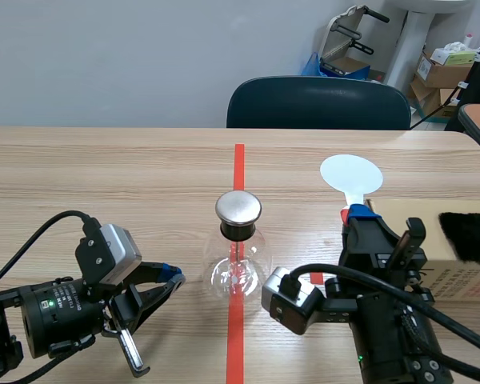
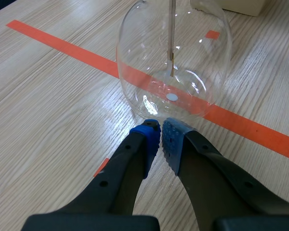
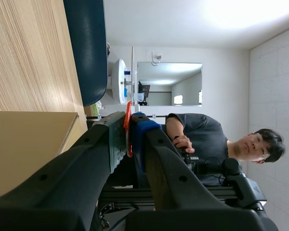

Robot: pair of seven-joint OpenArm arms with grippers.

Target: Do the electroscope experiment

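The electroscope (image 1: 238, 256) stands upright at the middle of the table (image 1: 104, 176), on the orange-red tape line (image 1: 238, 160). It is a round flask of clear glass with a dark neck, topped by a flat metal cap (image 1: 238, 207). In the left wrist view a thin rod (image 2: 172, 33) hangs down inside the bulb (image 2: 173, 62), ending in a narrow strip above the glass floor. The cap and neck are cut off in that view.

The left tool (image 1: 170, 282) lies low on the table, clenched on nothing. Its blue pads (image 2: 149, 139) nearly meet just beside the foot of the bulb, but they do not touch the glass.

The right tool (image 1: 354, 216) is clamped on the white paddle (image 1: 350, 174). A flat round disc stands above the fingers, and its thin red handle (image 3: 128, 130) is pinched between the pads. The right wrist view shows the disc (image 3: 119, 81) only edge-on.

A cardboard box (image 1: 464, 276) sits just beside the right arm, partly hidden by it and cut off at the edge. A black furry thing (image 1: 468, 236) lies on it, too cut off to identify. A dark chair (image 1: 318, 102) stands behind the table. A person (image 3: 197, 130) in a dark shirt shows past the right tool.
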